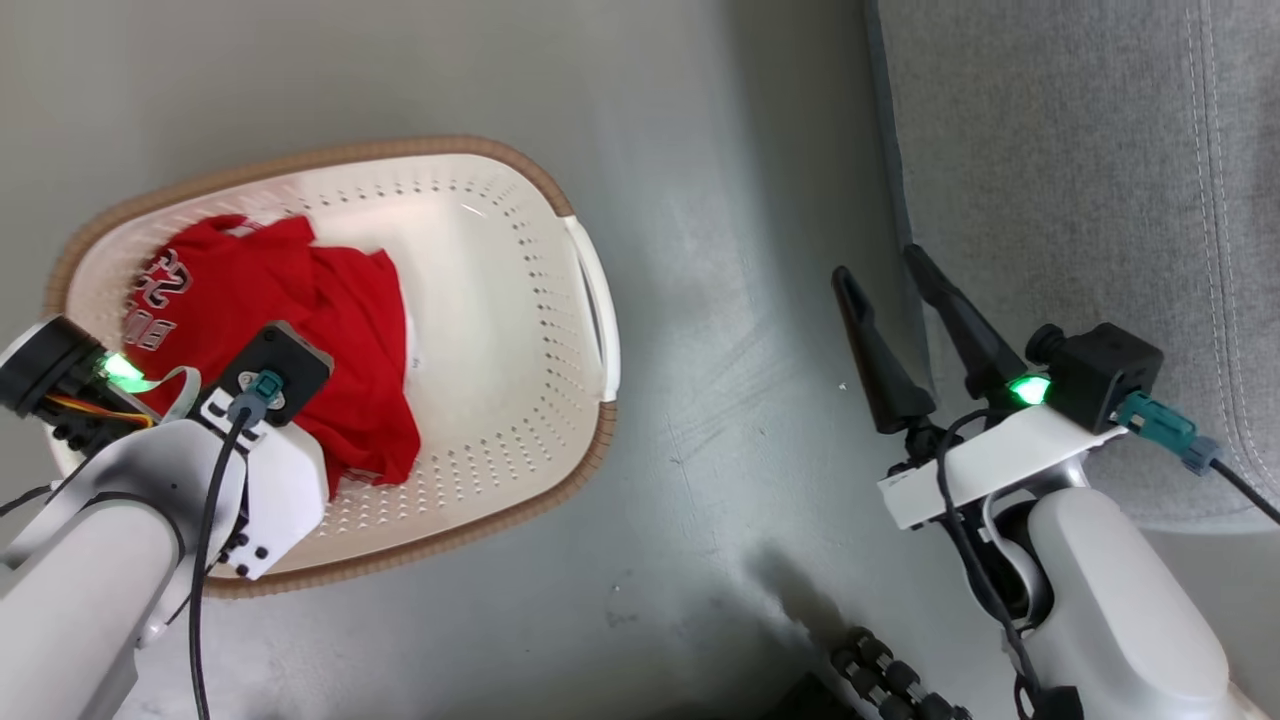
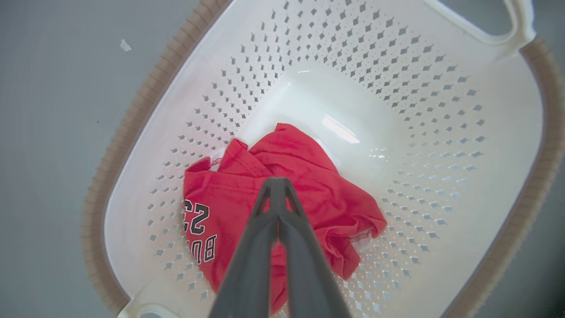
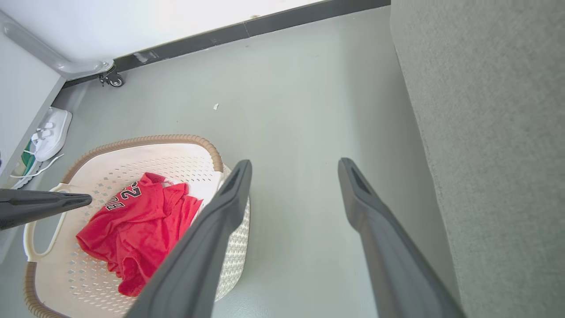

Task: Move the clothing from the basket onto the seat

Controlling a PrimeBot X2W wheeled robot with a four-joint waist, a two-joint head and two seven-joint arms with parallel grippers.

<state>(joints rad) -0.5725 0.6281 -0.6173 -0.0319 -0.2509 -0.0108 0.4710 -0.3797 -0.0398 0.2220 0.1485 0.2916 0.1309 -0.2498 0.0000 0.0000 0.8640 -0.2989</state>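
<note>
Red clothing [image 1: 300, 320] with white numerals lies crumpled in the left half of the cream basket [image 1: 500, 300], which stands on the floor. My left gripper [image 2: 276, 181] points down over the clothing [image 2: 322, 185] inside the basket [image 2: 353, 66], shut with nothing between its fingers. From the right wrist view the left gripper [image 3: 84, 201] hangs above the basket's [image 3: 145, 140] left end, apart from the clothing [image 3: 137, 221]. My right gripper [image 1: 880, 265] stands open and empty over the floor beside the grey seat [image 1: 1080, 180], whose side [image 3: 494, 132] rises at the right. The right gripper [image 3: 295, 164] holds nothing.
Bare grey floor [image 1: 740, 350] separates the basket from the seat. A white shoe [image 3: 50, 132] lies by the wall beyond the basket, and a caster wheel [image 3: 115, 80] stands at the dark baseboard. Black parts of my base [image 1: 890, 680] show at the bottom.
</note>
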